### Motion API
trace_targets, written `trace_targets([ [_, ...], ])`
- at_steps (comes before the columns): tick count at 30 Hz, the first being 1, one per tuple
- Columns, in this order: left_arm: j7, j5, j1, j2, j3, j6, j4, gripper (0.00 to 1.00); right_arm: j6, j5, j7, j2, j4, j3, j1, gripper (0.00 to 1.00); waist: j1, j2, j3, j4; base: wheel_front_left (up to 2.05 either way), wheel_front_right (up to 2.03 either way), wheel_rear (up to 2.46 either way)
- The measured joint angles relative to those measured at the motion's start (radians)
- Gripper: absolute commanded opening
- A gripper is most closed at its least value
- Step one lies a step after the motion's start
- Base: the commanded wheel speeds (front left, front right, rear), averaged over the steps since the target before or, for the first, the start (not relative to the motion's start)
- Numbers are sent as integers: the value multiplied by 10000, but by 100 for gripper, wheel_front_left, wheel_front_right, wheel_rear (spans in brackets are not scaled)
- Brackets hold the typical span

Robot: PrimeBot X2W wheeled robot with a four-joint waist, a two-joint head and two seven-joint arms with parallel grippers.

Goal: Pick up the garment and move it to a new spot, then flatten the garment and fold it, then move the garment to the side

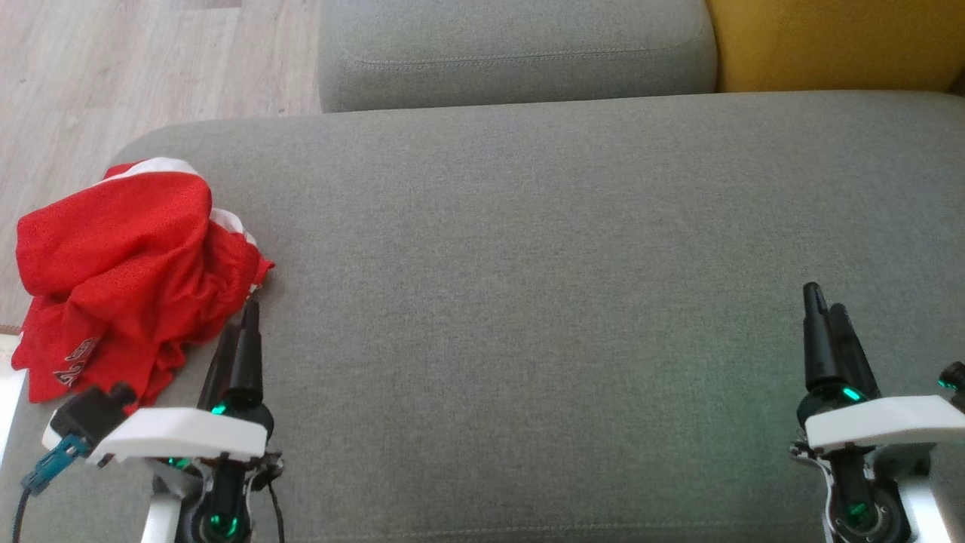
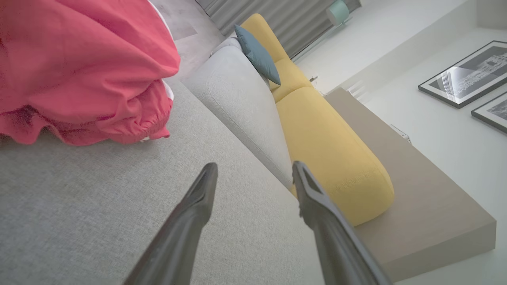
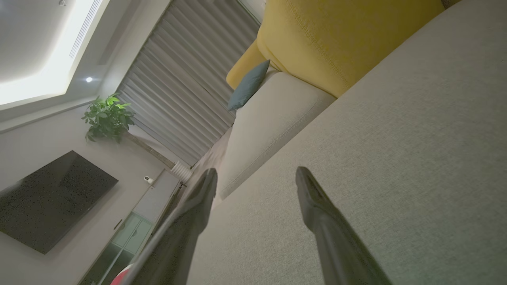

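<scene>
Head view: red garment (image 1: 128,279) lies crumpled at the left edge of the grey sofa cushion (image 1: 528,264), toward its far corner. Left claw (image 1: 240,320) — released, holding nothing — has its tips just beside the garment's near side. Right claw (image 1: 822,302) is near the cushion's right edge, well apart from the garment — also released, fingers spread over bare fabric.

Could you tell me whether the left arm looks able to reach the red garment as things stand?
Probably yes. The left gripper is open, its fingertips close beside the red garment at the left end of the grey seat cushion, with nothing lying between them.
</scene>
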Motion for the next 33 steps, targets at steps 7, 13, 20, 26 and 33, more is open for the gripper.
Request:
trace_targets([
  [7,-161,1080,-16,71,-205,90,-94,100,0,-876,-104,-25,-86,190,5,100,0,0,-5,-8,0,0,0],
  [13,-347,2046,-26,192,-428,192,-146,100,0,-1651,-201,-31,-138,288,16,100,0,0,-32,-16,0,0,0],
  [20,-585,3018,-30,267,-594,318,-198,100,0,-2558,-295,-44,-190,359,24,100,0,0,-60,-34,0,0,0],
  [26,-709,3785,-29,360,-807,454,-205,100,0,-3319,-410,-46,-217,407,31,100,0,0,-75,-45,0,0,0],
  [33,-886,4535,-29,464,-903,585,-207,100,0,-4063,-514,-46,-251,504,35,100,0,0,-83,-81,0,0,0],
])
